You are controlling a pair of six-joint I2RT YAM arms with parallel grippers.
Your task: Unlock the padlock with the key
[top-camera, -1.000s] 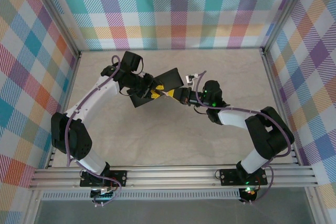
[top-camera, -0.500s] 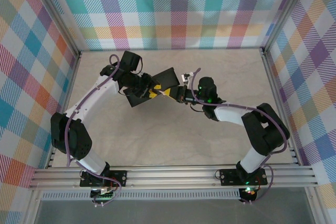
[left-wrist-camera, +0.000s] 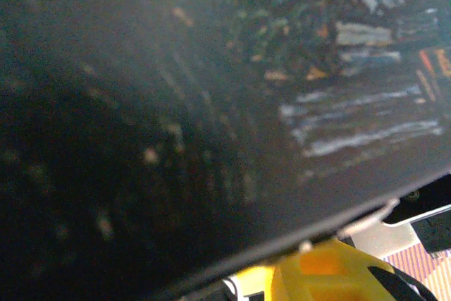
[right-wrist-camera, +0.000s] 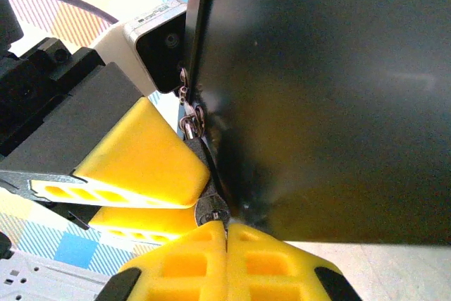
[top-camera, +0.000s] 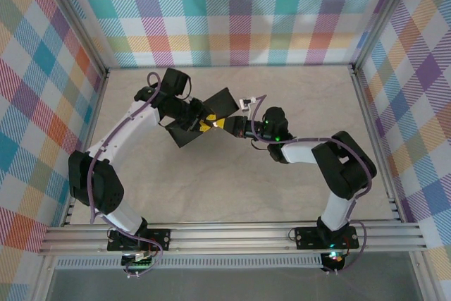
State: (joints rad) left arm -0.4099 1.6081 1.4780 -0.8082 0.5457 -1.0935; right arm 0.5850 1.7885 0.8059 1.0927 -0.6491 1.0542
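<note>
Moved: the right gripper (top-camera: 227,124) is sitting further left than a second ago, tighter against the left gripper (top-camera: 206,126), with its elbow folding inward. The left arm is holding much the same place.
Padlock: as far as I can judge, the padlock (right-wrist-camera: 199,147) is hanging at the edge of the dark tin (right-wrist-camera: 331,103). It is raised above the surface (top-camera: 232,195) and crowded between both sets of fingers.
Right fingers: these are pressing flat together just below the lock. Whether the key is lying between them is too small to tell.
Left fingers (right-wrist-camera: 134,167): these are standing narrow, just beside the lock. I cannot tell exactly what they are clamping.
Deciding relation: the lock's long axis is running along the tin edge, straight ahead of the right fingertips. The right arm is therefore looking better placed to push in and twist.
</note>
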